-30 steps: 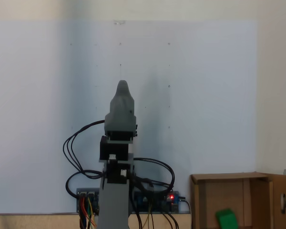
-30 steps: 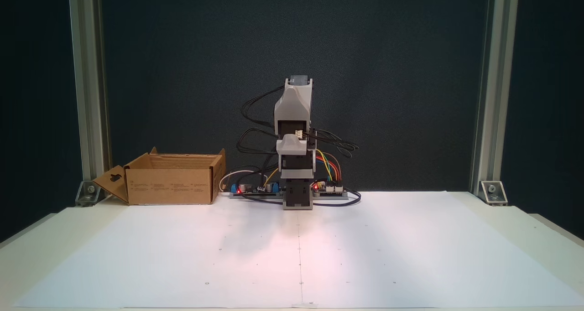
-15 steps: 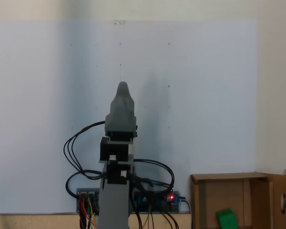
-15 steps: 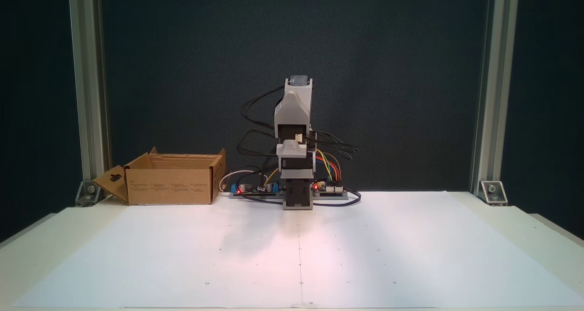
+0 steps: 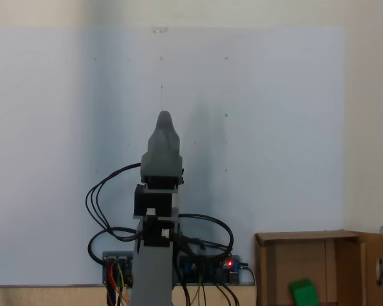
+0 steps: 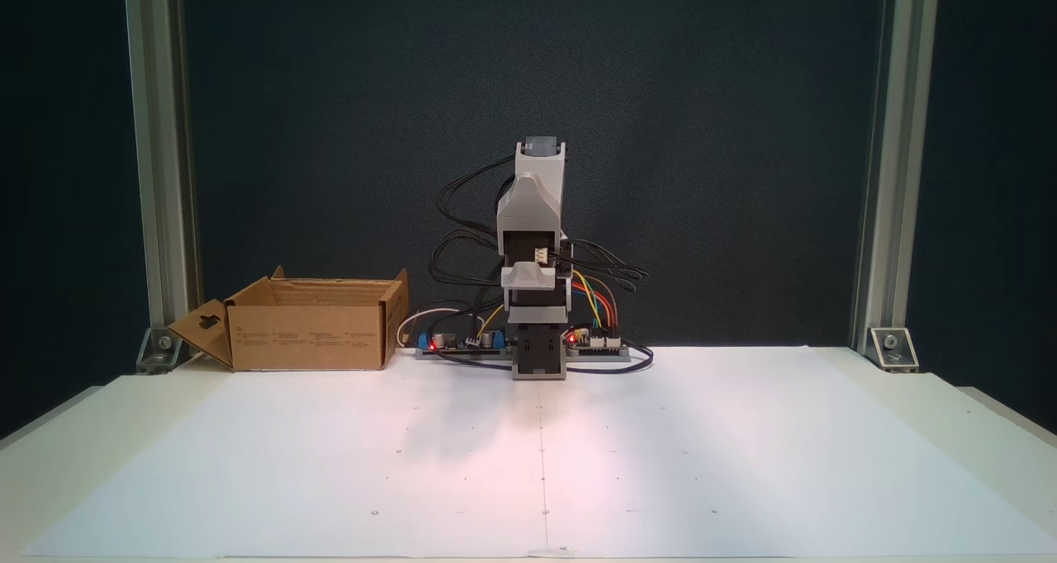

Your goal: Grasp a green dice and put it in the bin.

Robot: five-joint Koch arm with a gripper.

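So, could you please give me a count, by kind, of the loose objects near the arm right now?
Small bright green cube, lying inside the box: 1
Brown cardboard box with upright flaps: 1
Total: 2

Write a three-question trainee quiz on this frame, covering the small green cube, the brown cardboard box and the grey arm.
1. True or false: the small bright green cube lies on the white paper sheet in front of the arm.
2. In the fixed view facing the dark backdrop, on which side of the grey robot arm does the brown cardboard box stand? A left, B right
3. Fill in: the arm is folded over its ____.

Key
1. False; it sits inside the box.
2. A
3. base
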